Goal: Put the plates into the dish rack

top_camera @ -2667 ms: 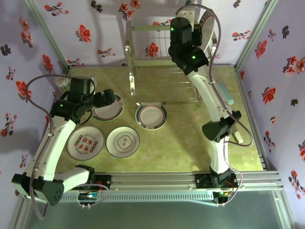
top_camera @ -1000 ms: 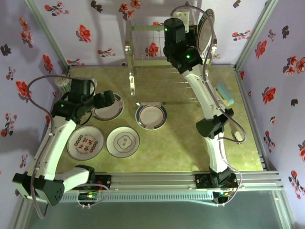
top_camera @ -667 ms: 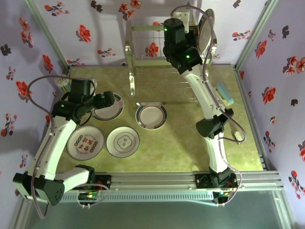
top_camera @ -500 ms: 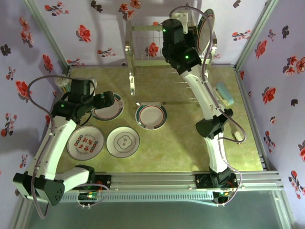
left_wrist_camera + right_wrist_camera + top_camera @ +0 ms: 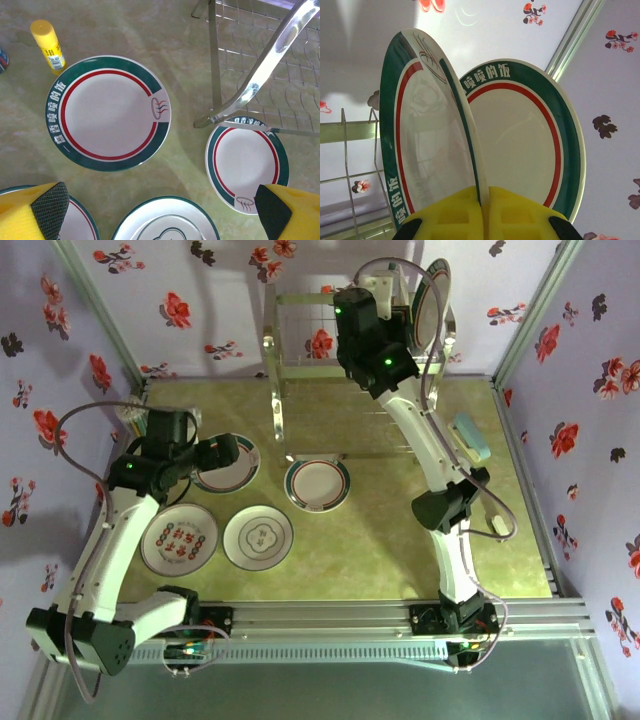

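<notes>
My right gripper [image 5: 482, 207] is shut on the rim of a green-and-red-banded plate [image 5: 427, 135], held upright and edge-on above the dish rack [image 5: 330, 350]. Just behind it, a second banded plate [image 5: 525, 135] stands upright at the rack's right end [image 5: 433, 300]. My left gripper [image 5: 162, 220] hangs open over the table, its yellow fingers [image 5: 42, 210] wide apart. Below it lie two banded plates [image 5: 107, 112] [image 5: 245, 165], the plain plate with the centre motif [image 5: 258, 537] and the red-patterned plate [image 5: 179, 538].
A yellow glue stick [image 5: 49, 46] lies beside the far-left plate. The rack's shiny leg [image 5: 260, 85] stands over the middle banded plate [image 5: 318, 483]. A pale blue object [image 5: 470, 437] and a small white one [image 5: 500, 528] lie at the right. Floral walls enclose the table.
The right arm has shifted left and slightly down over the rack, carrying the plate. The left arm and the plates on the table have barely moved.
</notes>
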You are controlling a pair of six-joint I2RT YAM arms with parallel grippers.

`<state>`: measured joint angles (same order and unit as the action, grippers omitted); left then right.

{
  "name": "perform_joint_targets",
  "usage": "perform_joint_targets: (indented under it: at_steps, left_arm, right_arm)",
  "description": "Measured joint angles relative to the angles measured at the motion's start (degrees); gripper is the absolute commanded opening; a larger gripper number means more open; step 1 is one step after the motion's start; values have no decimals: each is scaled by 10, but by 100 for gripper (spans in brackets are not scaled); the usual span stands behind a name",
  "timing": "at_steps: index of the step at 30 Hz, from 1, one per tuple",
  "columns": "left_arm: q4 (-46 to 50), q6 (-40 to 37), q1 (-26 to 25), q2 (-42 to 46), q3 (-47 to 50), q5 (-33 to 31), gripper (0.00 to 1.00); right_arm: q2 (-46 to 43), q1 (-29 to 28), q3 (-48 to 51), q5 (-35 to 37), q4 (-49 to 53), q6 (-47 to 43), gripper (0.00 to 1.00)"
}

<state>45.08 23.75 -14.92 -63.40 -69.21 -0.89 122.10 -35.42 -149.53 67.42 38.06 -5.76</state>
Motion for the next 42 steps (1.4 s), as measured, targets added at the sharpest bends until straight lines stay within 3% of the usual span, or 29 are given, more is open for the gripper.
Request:
perform_joint_targets:
  at_steps: [4,9,24,26,29,31,38,42]
  left_arm:
    - [0,0,1,2,0,0,100]
    - [0,0,2,2,0,0,100]
    - [0,1,2,5,0,0,100]
    - [0,3,2,5,0,0,100]
    - [0,5,2,6,0,0,100]
    - [2,9,2,7,-1,0,100]
    - [8,18,2,12,-1,3,100]
    - [9,26,2,28,0,11,100]
  right_arm:
    - [-7,0,10,-1,2,13,19]
    - [-20,0,15,-2,5,25,30]
    - [-104,0,15,-23,6,37,46]
    - [-117,-2,19,-32,10,47,57]
    - [-149,-8,43,-46,16,63,89]
    - [-179,-15,64,-63,26,81,99]
    - [-308,-20,181,-155,71,136,99]
    - [-419,-20,327,-216,96,189,99]
